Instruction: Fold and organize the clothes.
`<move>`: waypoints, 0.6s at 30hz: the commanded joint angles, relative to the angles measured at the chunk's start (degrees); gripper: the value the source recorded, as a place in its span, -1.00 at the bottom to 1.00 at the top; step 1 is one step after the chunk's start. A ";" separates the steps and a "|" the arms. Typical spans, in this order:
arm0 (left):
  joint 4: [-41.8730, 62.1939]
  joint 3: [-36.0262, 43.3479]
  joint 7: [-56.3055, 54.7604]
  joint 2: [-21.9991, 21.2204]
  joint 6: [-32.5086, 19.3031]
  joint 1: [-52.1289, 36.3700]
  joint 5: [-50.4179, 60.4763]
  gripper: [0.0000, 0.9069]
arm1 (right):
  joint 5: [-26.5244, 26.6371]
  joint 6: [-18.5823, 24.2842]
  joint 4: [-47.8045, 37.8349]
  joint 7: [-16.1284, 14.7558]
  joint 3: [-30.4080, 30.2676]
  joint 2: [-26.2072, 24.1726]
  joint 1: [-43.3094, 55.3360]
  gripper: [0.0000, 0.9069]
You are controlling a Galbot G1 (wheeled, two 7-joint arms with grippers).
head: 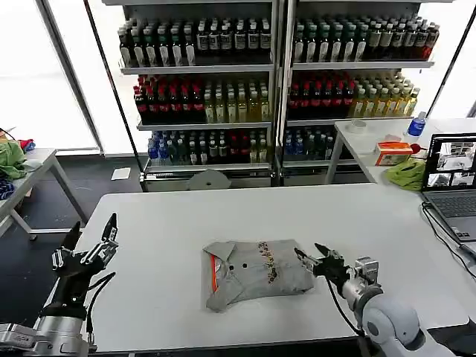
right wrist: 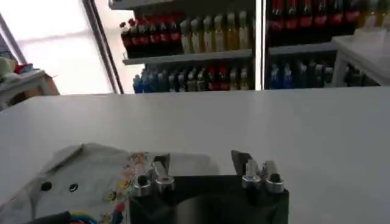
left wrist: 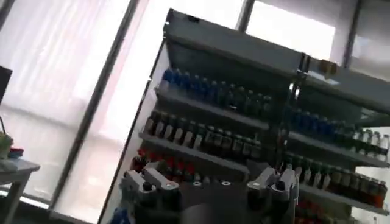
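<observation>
We see the folded light grey cotton shirt (head: pixel 256 274) on the white tabletop (head: pixel 163 223), our right end effector (head: pixel 316 261) spread at its edge, our left end effector (head: pixel 93 236) spread well away.

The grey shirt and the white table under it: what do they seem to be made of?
The grey shirt looks like soft knitted cotton with a matte finish: it creases and bunches at its folds, and a multicoloured print sits on it. The table seems a hard, smooth white top, perhaps laminate: it is flat with a faint sheen. The exact material of either cannot be told.
</observation>
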 commanded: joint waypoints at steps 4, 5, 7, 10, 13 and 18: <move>0.40 -0.66 9.63 -10.83 -6.91 10.10 21.42 1.00 | -10.90 23.17 3.83 -7.48 12.78 0.78 -10.37 1.00; 0.87 -0.68 9.87 -10.84 -7.31 10.62 21.39 1.00 | -12.53 24.68 3.60 -7.26 12.50 0.87 -11.11 1.00; 2.69 -0.42 9.95 -11.17 -8.79 11.34 21.62 1.00 | -14.33 25.91 2.63 -8.29 12.09 2.68 -11.32 1.00; 5.63 -0.12 10.21 -11.87 -10.87 12.21 21.92 1.00 | -15.01 26.24 3.15 -9.60 11.27 3.86 -12.70 1.00; 7.26 0.13 10.11 -12.63 -11.97 13.19 22.20 1.00 | -17.23 29.11 3.18 -9.79 9.57 5.13 -13.94 1.00; 7.80 -0.77 11.86 -14.84 -12.04 12.71 24.48 1.00 | -19.66 34.19 2.25 -10.68 8.71 7.85 -16.80 1.00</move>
